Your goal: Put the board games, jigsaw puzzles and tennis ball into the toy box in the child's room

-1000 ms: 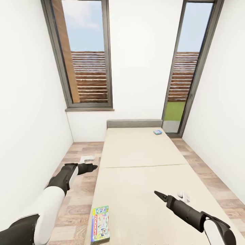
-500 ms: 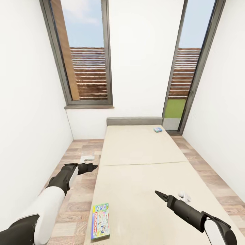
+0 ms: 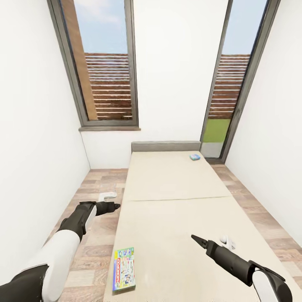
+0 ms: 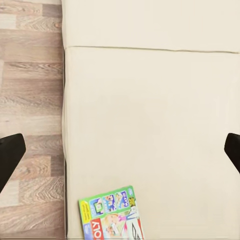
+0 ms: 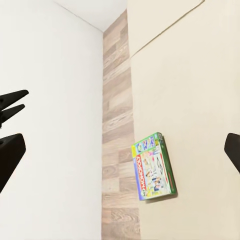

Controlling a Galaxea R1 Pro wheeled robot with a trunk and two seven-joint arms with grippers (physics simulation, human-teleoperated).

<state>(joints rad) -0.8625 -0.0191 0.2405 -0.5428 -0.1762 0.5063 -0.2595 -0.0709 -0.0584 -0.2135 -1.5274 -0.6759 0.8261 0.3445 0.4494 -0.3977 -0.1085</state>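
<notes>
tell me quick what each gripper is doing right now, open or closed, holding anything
Left gripper: open, holding nothing, out over the floor beside the bed.
Right gripper: open, holding nothing, above the bed.

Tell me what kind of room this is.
Most likely a small bedroom: a long cream bed with a grey headboard fills it, a green-blue board game lies on the near section, with a smaller blue box far up. Wood plank floor, two tall windows.
</notes>
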